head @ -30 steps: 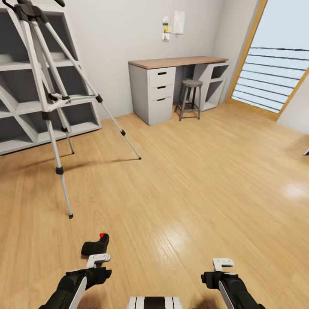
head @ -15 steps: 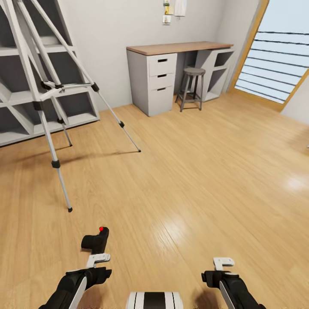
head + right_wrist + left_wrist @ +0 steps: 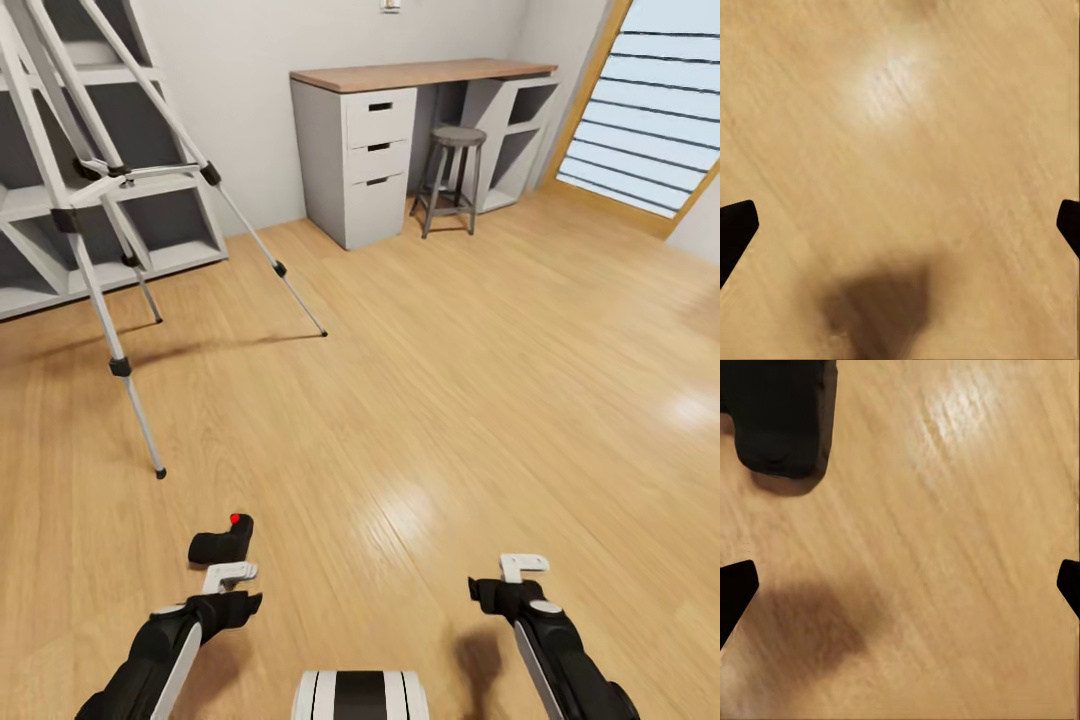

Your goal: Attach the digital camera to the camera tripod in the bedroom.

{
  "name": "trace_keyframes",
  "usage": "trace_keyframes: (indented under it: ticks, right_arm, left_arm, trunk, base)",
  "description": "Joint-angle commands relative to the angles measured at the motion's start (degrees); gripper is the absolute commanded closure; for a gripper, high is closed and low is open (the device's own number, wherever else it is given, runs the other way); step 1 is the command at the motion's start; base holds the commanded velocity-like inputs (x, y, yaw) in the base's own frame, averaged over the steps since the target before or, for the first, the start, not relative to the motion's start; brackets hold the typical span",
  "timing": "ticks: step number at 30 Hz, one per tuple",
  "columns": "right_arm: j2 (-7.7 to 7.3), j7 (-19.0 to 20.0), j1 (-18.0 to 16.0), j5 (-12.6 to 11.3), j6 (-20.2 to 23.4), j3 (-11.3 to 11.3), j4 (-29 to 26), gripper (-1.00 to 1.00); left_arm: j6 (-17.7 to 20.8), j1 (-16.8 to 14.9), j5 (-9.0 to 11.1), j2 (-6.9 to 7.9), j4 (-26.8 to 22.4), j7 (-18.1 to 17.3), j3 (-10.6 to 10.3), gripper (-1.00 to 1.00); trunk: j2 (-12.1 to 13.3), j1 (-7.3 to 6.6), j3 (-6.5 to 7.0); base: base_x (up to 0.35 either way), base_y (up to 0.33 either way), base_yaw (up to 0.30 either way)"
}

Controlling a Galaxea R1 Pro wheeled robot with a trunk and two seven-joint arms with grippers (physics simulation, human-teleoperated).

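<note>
Black arms, white hands, black-striped white trunk

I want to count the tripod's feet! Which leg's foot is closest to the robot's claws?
The front leg of the camera tripod, whose black foot is planted on the floor nearest the left claw. The other two feet stand farther back, toward the shelves.

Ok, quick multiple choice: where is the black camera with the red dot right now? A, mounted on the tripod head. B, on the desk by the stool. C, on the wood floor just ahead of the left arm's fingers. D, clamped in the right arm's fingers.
C: the digital camera sits on the plank floor just beyond the left gripper, well short of the camera tripod.
</note>
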Motion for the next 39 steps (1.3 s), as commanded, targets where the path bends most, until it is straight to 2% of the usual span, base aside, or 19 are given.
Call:
trace_keyframes:
  ticks: [1,3,8,10,13,17,25,39]
  right_arm:
    - [0.05,-0.2,0.0,0.1,0.3,0.0,-1.7,-1.0]
    - [0.22,-0.2,0.0,0.1,0.3,0.0,-6.0,-1.0]
    - [0.45,-0.3,0.0,0.2,0.3,0.0,-11.3,-1.0]
    - [0.5,-0.4,0.1,0.1,0.5,-0.1,-14.3,-1.0]
    - [0.28,-0.4,-0.1,0.1,1.3,-0.1,-14.8,-1.0]
    - [0.01,-0.4,-0.4,0.2,4.3,-1.5,-16.6,-1.0]
    - [-0.13,-0.3,-0.5,0.3,10.2,-3.7,-19.5,-1.0]
    - [-0.14,-0.3,-0.6,0.4,13.2,-4.0,-19.8,-1.0]
  left_arm:
    - [0.3,0.0,0.5,-0.03,-1.1,0.0,0.1,-1.0]
    - [0.3,0.0,0.5,-0.11,-4.0,-0.1,0.0,-1.0]
    - [0.3,0.0,0.5,-0.17,-8.0,-0.1,0.1,-1.0]
    - [0.1,0.0,0.6,-0.09,-11.1,-0.1,0.3,-1.0]
    - [-0.3,0.0,0.6,0.04,-12.1,-0.1,0.4,-1.0]
    - [-1.8,0.0,0.6,0.14,-13.4,-0.1,1.4,-1.0]
    - [-2.5,0.0,0.2,0.21,-13.8,-0.1,2.3,-1.0]
    - [-1.9,0.0,0.0,0.54,-13.8,0.0,2.4,-1.0]
  trunk:
    - [0.0,0.02,-0.27]
    - [-0.1,0.07,-0.71]
    - [-0.1,0.2,-1.82]
    - [-0.2,0.25,-2.27]
    - [-0.2,0.32,-2.93]
    - [-0.2,0.43,-3.82]
    - [-0.4,0.63,-5.59]
    - [-0.5,0.99,-8.69]
  base:
    - [0.0,0.0,0.0]
    - [0.0,0.0,0.0]
    - [0.0,0.0,0.0]
    - [0.0,0.0,0.0]
    - [0.0,0.0,0.0]
    - [0.0,0.0,0.0]
    - [0.0,0.0,0.0]
    - [0.0,0.0,0.0]
